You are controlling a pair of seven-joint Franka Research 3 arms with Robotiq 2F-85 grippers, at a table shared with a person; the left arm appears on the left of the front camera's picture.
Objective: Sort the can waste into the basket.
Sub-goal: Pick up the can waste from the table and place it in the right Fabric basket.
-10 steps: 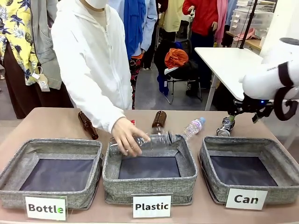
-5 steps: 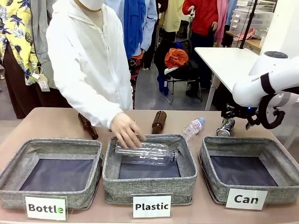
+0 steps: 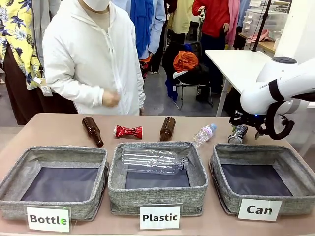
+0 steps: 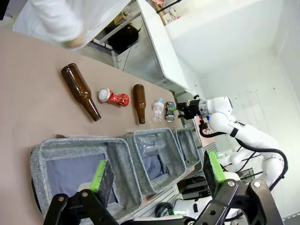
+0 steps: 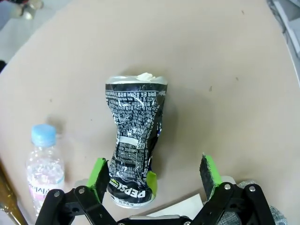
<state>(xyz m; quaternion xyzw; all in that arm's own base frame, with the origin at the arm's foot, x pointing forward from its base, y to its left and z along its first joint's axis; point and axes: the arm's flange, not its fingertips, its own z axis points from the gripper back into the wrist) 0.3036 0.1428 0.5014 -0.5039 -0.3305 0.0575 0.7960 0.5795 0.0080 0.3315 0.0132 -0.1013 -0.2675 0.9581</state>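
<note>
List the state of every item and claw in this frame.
black can: crushed, on the table, not gripped.
right claw: open, straddling the black can.
left claw: open, holding nothing.
red can: crushed, lying on the table.
Can basket: empty.
Plastic basket: holds one large clear bottle.
Bottle basket: empty.
small clear bottle: capped, lying on the table.
left brown bottle: lying on the table.
right brown bottle: lying on the table.

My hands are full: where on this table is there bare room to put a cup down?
Bare table lies at the left end, behind the Bottle basket and left of the first brown bottle. Rightwards the row is crowded: red can, second brown bottle, small clear bottle, then the dark can at the open right gripper.
</note>
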